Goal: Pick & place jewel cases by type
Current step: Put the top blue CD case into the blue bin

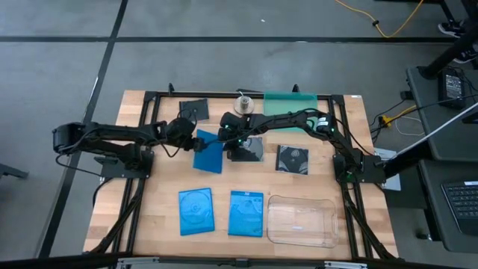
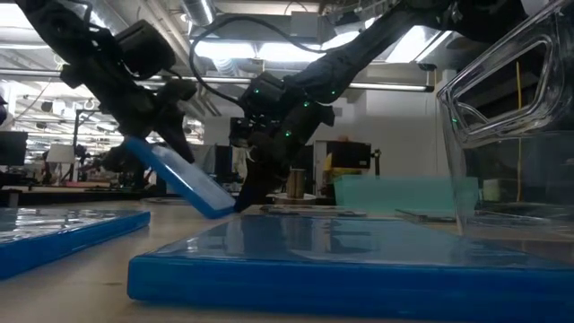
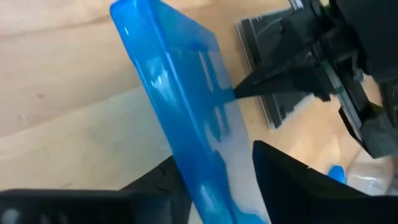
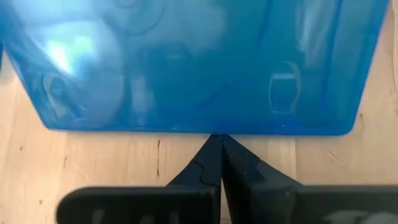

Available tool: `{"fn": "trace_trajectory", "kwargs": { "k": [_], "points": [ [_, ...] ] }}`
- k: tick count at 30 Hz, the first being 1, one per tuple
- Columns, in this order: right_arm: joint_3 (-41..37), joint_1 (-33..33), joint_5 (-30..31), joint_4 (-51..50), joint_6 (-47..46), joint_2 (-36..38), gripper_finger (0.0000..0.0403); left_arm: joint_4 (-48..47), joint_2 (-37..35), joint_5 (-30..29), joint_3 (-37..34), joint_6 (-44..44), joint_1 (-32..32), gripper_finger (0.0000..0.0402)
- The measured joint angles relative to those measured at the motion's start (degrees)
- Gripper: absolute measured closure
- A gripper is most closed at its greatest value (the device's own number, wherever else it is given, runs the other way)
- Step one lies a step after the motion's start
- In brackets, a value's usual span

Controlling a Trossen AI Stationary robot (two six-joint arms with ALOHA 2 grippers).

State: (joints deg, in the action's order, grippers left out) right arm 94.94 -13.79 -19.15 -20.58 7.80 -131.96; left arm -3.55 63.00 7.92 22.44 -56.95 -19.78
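Grey floor surrounds the wooden counter in the high view, and on it we count three blue cases and three dark cases. Two blue cases lie flat side by side near the front edge, beside a clear tray. The third, tilted blue case sits mid-counter between both claws: the left claw is at its left edge, the right claw at its right edge. One dark case lies at the back, one under the right arm, one further right. A green tray stands at the back edge.

From the low view, we see the tilted blue case slanting with one edge down on the counter, the left claw at its raised end.

Through the left wrist view, the tilted blue case stands between the left claw's fingers, which are spread either side of it; we cannot tell whether they press it.

Through the right wrist view, the right claw is pinched fully together, holding nothing, its tips touching the blue case's edge.
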Motion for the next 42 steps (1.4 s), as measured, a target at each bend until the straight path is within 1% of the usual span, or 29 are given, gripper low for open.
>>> {"fn": "trace_trajectory", "kwargs": {
  "k": [5,8,9,12,15,19,23,26,30,33,36,39,42],
  "points": [
    [0.3,-0.6,0.0,-1.6,-0.1,1.0,0.0394,0.0,-1.6,1.6,0.0,-0.4,0.0,0.0329],
    [2.4,-1.6,0.0,-4.5,0.2,1.5,0.0394,0.7,-3.2,1.1,0.0,0.1,-0.2,0.0372],
    [3.7,-2.0,0.2,-6.2,0.4,1.6,0.0394,0.7,-3.9,0.8,0.0,0.7,-0.6,0.0380],
    [8.6,-3.2,2.1,-12.3,2.1,1.9,0.0394,0.9,-6.2,-0.2,0.0,3.2,-2.2,0.0381],
    [14.5,-4.5,4.3,-19.1,4.6,2.1,0.0394,0.5,-9.1,0.2,0.6,5.6,-4.8,0.0377],
    [23.0,-6.6,5.1,-27.3,6.1,2.3,0.0394,-0.4,-12.7,0.5,3.3,12.1,-8.6,0.0380],
    [30.8,-8.8,5.0,-34.8,5.8,2.5,0.0394,-5.2,-14.9,1.3,8.3,19.4,-11.9,0.0380],
    [34.4,-10.1,5.1,-38.8,5.0,3.3,0.0396,-11.3,-15.3,2.1,12.8,25.0,-13.5,0.0380],
    [34.7,-10.9,5.8,-40.9,4.7,6.7,0.0398,-17.8,-15.3,2.7,19.3,32.5,-15.1,0.0380],
    [34.6,-10.8,8.9,-42.3,4.5,9.7,0.0397,-20.0,-15.2,2.8,23.4,36.6,-16.4,0.0380],
    [33.7,-10.0,12.3,-42.2,4.5,13.5,0.0397,-20.5,-15.2,4.4,26.7,39.7,-18.2,0.0380],
    [29.3,-9.0,15.5,-41.3,3.3,18.6,0.0398,-20.7,-15.1,6.5,28.4,42.9,-20.1,0.0380],
    [20.0,-7.3,19.1,-36.2,2.0,26.1,0.0398,-20.8,-14.7,8.9,28.6,46.2,-22.3,0.0380]
  ]
}}
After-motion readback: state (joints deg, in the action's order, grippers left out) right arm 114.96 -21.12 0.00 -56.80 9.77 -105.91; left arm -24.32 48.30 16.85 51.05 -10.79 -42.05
